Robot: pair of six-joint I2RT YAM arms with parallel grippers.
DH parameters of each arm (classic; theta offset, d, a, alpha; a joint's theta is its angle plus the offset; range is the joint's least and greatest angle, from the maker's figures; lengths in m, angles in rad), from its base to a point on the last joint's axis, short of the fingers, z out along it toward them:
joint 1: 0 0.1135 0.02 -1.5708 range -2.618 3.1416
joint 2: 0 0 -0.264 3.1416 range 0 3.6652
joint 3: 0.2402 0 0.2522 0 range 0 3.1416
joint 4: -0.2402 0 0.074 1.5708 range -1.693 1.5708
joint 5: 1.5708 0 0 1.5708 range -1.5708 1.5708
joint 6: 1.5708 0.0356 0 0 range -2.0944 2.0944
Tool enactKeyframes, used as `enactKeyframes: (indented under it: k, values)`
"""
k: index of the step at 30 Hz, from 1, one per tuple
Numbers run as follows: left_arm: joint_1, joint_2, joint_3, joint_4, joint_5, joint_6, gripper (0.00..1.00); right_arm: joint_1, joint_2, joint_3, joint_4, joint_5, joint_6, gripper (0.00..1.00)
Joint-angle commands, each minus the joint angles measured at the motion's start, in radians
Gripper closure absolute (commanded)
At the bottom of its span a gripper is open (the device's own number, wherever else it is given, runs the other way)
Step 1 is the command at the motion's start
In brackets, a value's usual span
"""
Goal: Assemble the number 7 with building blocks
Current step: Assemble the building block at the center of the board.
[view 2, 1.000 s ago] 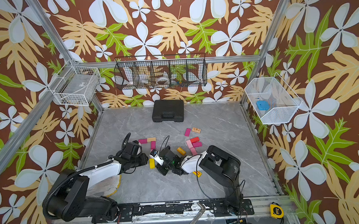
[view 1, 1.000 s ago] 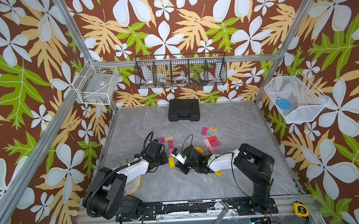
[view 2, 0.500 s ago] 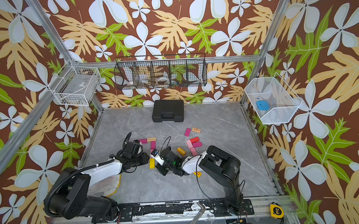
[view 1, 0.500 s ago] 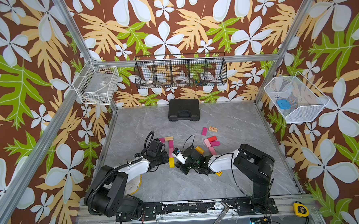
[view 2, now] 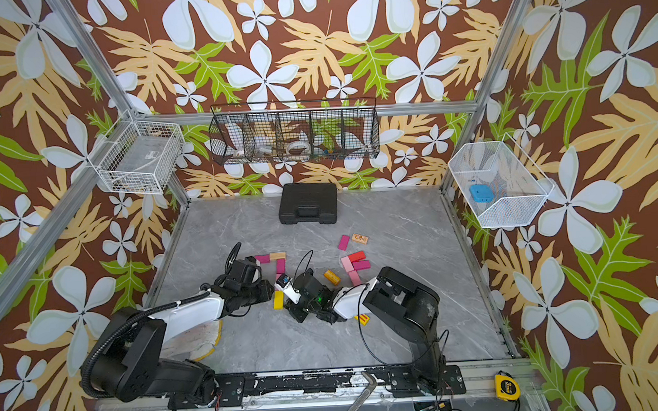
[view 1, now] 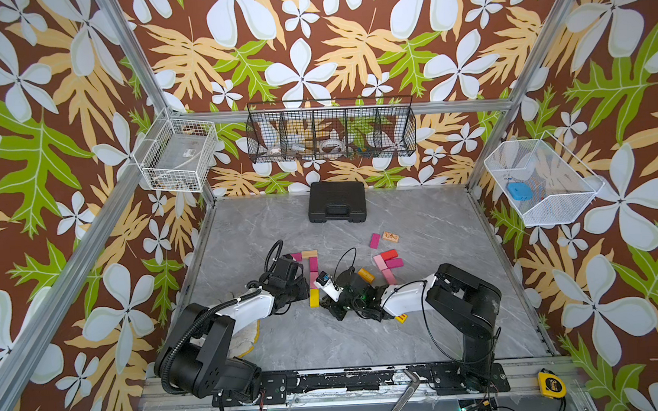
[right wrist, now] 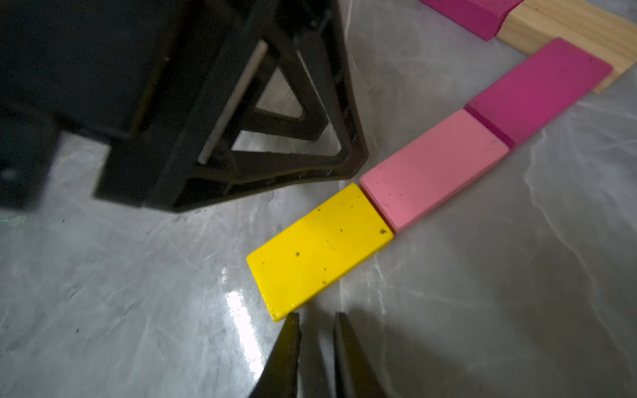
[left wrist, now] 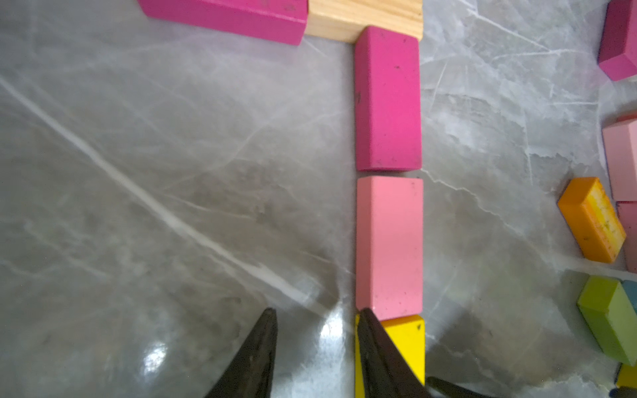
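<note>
The building blocks form a figure on the table: a magenta block [left wrist: 224, 15] and a wood block [left wrist: 365, 17] across the far end, then a magenta block [left wrist: 387, 100], a pink block [left wrist: 389, 248] and a yellow block [left wrist: 406, 344] in a line. My left gripper [left wrist: 317, 312] is open over bare table, with one finger against the yellow block's side. My right gripper [right wrist: 316, 315] is slightly open and empty, its tips at a corner of the yellow block [right wrist: 320, 248]. In both top views the two grippers flank the yellow block [view 1: 314, 298].
Loose blocks lie to the right: an orange block [view 1: 366, 275], a pink and red cluster [view 1: 384, 263], a magenta block [view 1: 374, 240], a printed wood block [view 1: 391, 235] and a striped yellow block [view 1: 401, 318] under the right arm. A black case [view 1: 337, 207] stands at the back wall.
</note>
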Motion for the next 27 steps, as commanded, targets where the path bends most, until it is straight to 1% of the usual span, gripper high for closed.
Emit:
enactKeyframes:
  k: [1,5,10,15,21,27]
  values:
    - [-0.001,0.006,-0.005,-0.099,-0.004,0.001,0.58,0.000,-0.001,-0.004,0.011,0.008,0.005,0.81]
    - [-0.001,-0.016,-0.009,-0.108,-0.030,-0.006,0.58,-0.003,-0.016,-0.023,-0.002,0.020,-0.009,0.80]
    - [-0.001,-0.081,-0.021,-0.119,-0.107,-0.029,0.57,0.000,-0.038,-0.071,-0.006,0.006,-0.024,0.79]
    - [0.002,-0.134,-0.036,-0.120,-0.151,-0.040,0.51,0.003,-0.075,-0.134,0.044,-0.020,-0.021,0.74]
    - [0.008,-0.196,-0.064,-0.101,-0.175,-0.050,0.44,0.028,-0.052,-0.109,0.051,-0.023,-0.022,0.70]
    - [0.017,-0.223,-0.080,-0.093,-0.169,-0.053,0.43,0.043,-0.019,-0.081,0.058,-0.005,-0.004,0.64]
